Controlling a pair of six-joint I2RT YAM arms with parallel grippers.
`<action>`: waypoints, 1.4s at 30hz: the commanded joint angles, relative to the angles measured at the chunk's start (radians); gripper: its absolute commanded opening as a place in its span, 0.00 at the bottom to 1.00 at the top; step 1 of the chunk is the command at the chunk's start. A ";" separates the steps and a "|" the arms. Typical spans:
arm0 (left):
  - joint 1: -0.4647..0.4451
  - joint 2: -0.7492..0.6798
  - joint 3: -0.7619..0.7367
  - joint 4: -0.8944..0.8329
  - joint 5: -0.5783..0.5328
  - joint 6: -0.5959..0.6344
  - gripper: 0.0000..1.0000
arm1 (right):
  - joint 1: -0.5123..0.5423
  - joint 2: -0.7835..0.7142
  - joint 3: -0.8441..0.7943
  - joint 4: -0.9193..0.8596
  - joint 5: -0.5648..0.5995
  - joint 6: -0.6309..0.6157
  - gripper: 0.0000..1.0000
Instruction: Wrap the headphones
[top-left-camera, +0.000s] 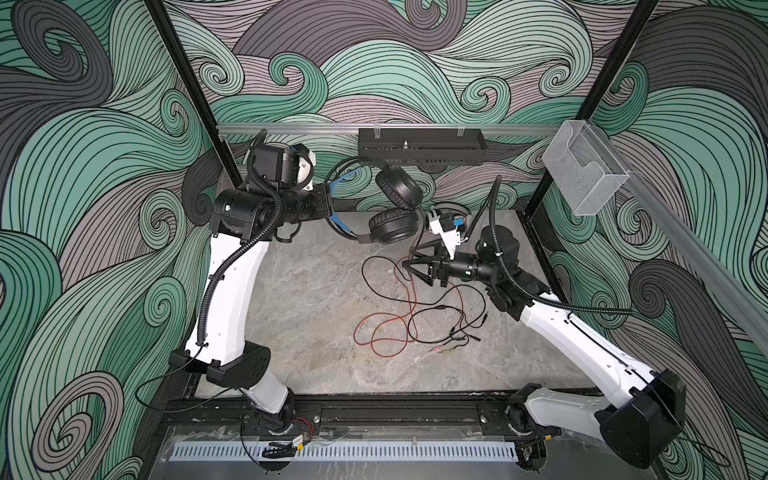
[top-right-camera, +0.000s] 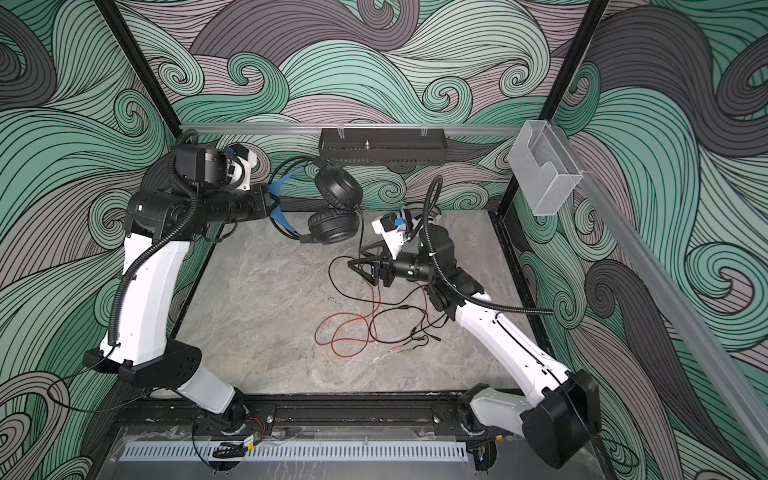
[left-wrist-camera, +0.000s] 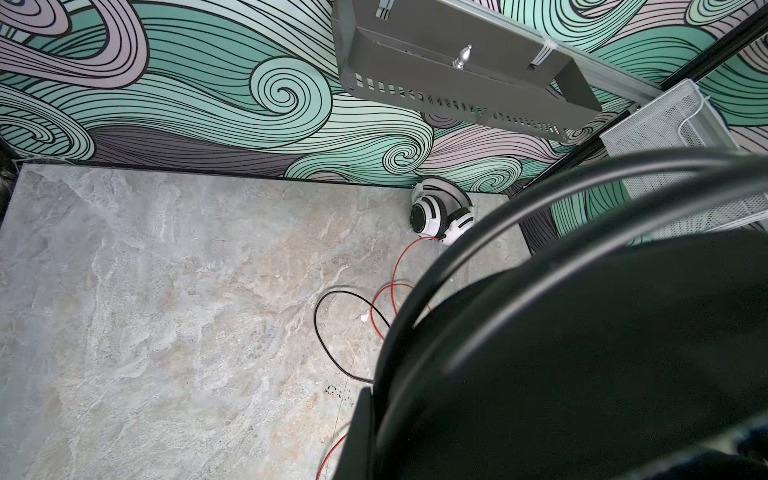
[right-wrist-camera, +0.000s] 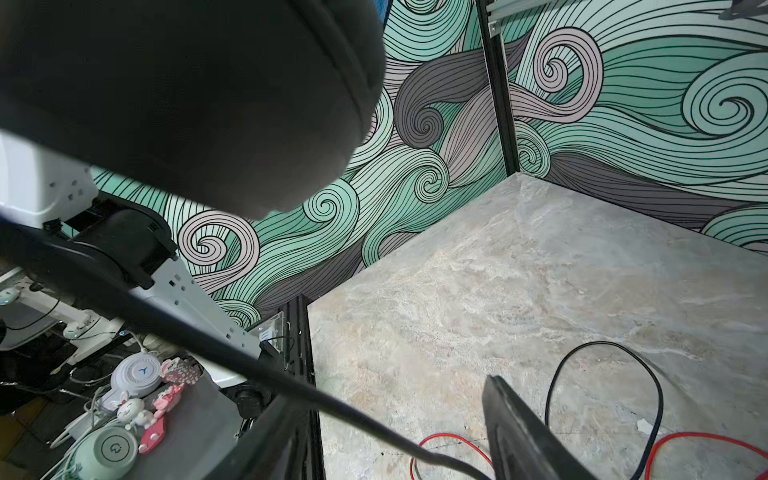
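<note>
Headphones (top-left-camera: 395, 208) are held by the band (top-left-camera: 337, 220) in the clamped left gripper (top-left-camera: 333, 202), just before the tray (top-left-camera: 419, 145); the open right gripper (top-left-camera: 409, 259) should be closed on the cord (top-left-camera: 365, 270) near them.

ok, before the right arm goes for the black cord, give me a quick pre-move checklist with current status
1. Left gripper shut on the black headset headband: ok, headset held off the table.
2. Right gripper open: ok, jaws apart.
3. Black cord inside the right jaws: cannot tell; a cord crosses between them in the right wrist view, contact unclear.
4. Black cord free of the red cord: not ok, their loops cross on the table.
5. White-and-black headset out of the way: ok, lying by the back wall, right of centre.
</note>
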 joint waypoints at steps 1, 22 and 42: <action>-0.008 -0.003 0.066 0.008 0.057 -0.057 0.00 | 0.000 0.001 -0.029 0.066 -0.032 0.023 0.68; 0.020 0.010 0.099 0.019 0.134 -0.130 0.00 | 0.002 0.134 -0.056 0.237 -0.059 0.084 0.73; 0.064 -0.031 -0.010 0.073 0.195 -0.183 0.00 | 0.047 0.237 -0.048 0.395 -0.117 0.159 0.74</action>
